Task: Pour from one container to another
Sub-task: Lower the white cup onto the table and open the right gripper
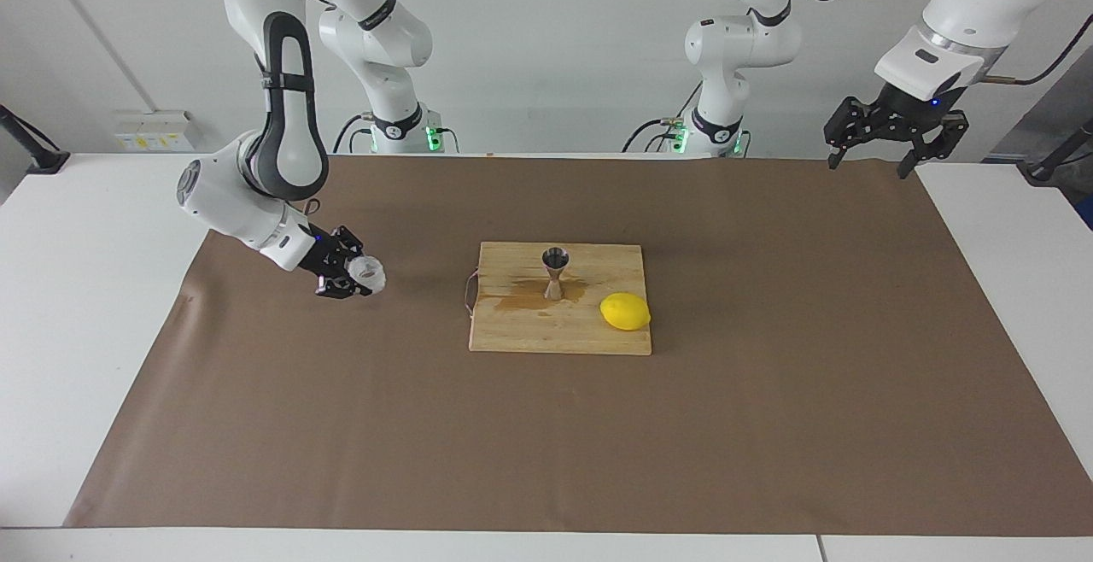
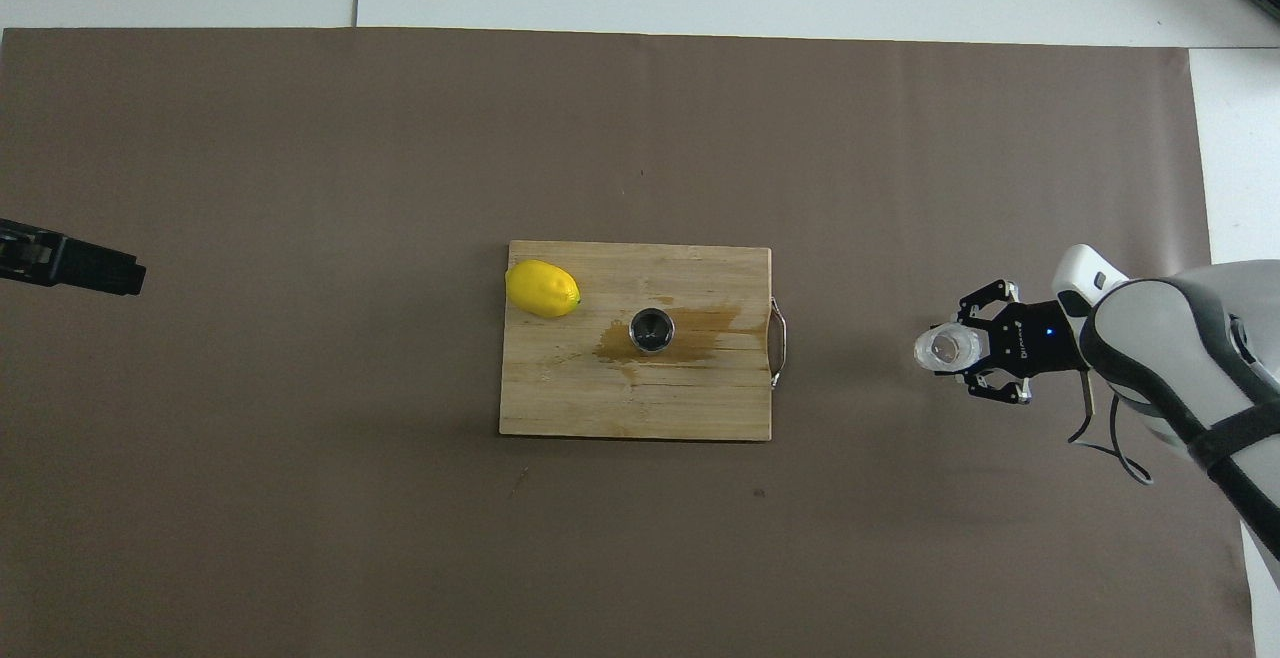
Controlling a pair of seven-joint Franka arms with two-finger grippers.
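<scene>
The right gripper holds the clear faceted cup, jaws pinching its sides, low over the brown paper on the tabletop, toward the right arm's end. In the facing view the cup sits at about nine o'clock from the wooden cutting board, well apart from it. The steel jigger stands upright on the board in a brown wet patch, a lemon beside it. The left gripper waits raised over the paper's edge, jaws spread.
</scene>
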